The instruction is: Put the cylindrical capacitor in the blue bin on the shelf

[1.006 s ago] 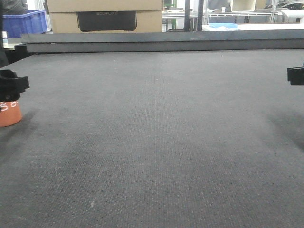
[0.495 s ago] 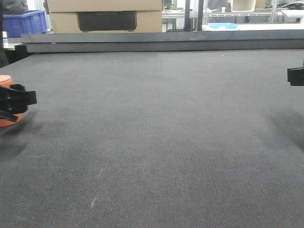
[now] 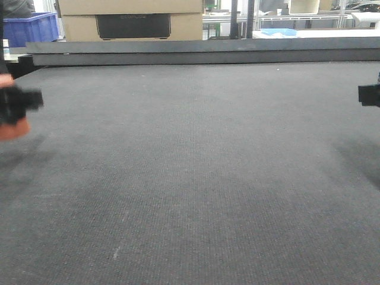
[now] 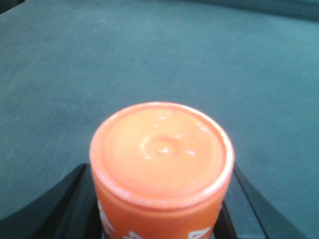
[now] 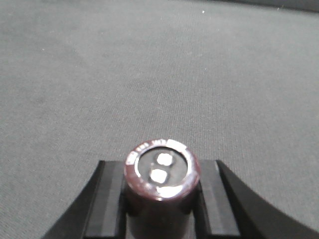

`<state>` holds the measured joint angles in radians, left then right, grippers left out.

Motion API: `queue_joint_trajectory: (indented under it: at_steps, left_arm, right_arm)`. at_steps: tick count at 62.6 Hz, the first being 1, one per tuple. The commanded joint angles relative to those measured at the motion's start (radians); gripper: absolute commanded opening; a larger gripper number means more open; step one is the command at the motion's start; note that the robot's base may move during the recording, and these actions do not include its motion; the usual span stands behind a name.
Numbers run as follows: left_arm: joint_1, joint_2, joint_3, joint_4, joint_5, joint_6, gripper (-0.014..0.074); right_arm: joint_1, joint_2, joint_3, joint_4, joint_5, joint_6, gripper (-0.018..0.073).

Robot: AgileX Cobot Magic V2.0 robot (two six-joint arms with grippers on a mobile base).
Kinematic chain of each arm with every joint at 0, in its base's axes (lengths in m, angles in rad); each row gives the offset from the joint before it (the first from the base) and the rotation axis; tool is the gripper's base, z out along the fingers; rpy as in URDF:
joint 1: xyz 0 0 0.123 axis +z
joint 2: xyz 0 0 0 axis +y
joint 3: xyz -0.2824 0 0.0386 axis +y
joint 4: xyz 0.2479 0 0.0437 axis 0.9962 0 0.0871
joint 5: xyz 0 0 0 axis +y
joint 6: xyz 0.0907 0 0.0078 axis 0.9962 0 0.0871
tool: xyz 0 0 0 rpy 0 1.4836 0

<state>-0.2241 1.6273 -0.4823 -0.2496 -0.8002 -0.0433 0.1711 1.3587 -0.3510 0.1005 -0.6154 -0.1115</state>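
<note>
Lifting phase, left arm: the left end effector [image 3: 19, 102] is clamped on the orange cylinder [image 4: 160, 159], whose barrel sits between the two black fingers [image 4: 52, 211] in the wrist view. One second ago it stood above the untouched cylinder. Half a second ago it sat low around the cylinder, which was standing on the bench [image 3: 196, 172]. Now both appear higher at the left frame edge and are smeared by motion. The cylinder's base seems clear of the mat, though blur leaves the gap uncertain.

The right end effector [image 3: 369, 95] is unchanged at the right edge. It grips a dark-red capacitor [image 5: 160, 177] upright, with two terminals facing the wrist camera.

Judgement: the grasp is complete and carriage is beginning. Either cylinder could be the capacitor meant, but only the orange one is moving.

Beyond the bench's far edge, a blue bin [image 3: 31, 28] stands left of a cardboard box [image 3: 130, 18]. Whether this bin rests on the shelf cannot be told, but metal rails are visible. Placement lies wholly ahead.
</note>
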Motion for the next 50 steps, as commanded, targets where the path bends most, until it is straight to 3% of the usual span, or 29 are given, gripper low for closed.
queue_joint_trajectory:
  at_steps: [1,9,22,33,40,50]
  left_arm:
    - [0.000,-0.127,-0.051,0.013,0.174,0.036,-0.0111]
    - [0.007,-0.266,-0.171,0.013,0.487,0.144,-0.0111]
    - [0.047,-0.392,-0.341,0.028,0.833,0.171,-0.0111]
    - [0.098,-0.456,-0.483,0.134,1.117,0.171,-0.0111]
    - [0.133,-0.496,-0.550,0.143,1.252,0.171,-0.0111]
    - [0.171,-0.596,-0.580,0.170,1.349,0.171,-0.0111]
  right_arm:
    - [0.002,-0.041,-0.053,-0.004,0.109,-0.002,-0.0162]
    - [0.002,-0.105,-0.185,-0.004,0.391,-0.002,-0.0162]
    - [0.002,-0.163,-0.409,-0.004,0.761,-0.002,-0.0162]
    - [0.002,-0.200,-0.562,-0.004,0.961,-0.002,-0.0162]
    - [0.002,-0.226,-0.633,-0.002,1.075,-0.002,-0.0162]
    - [0.002,-0.303,-0.654,0.007,1.133,-0.002,-0.0162]
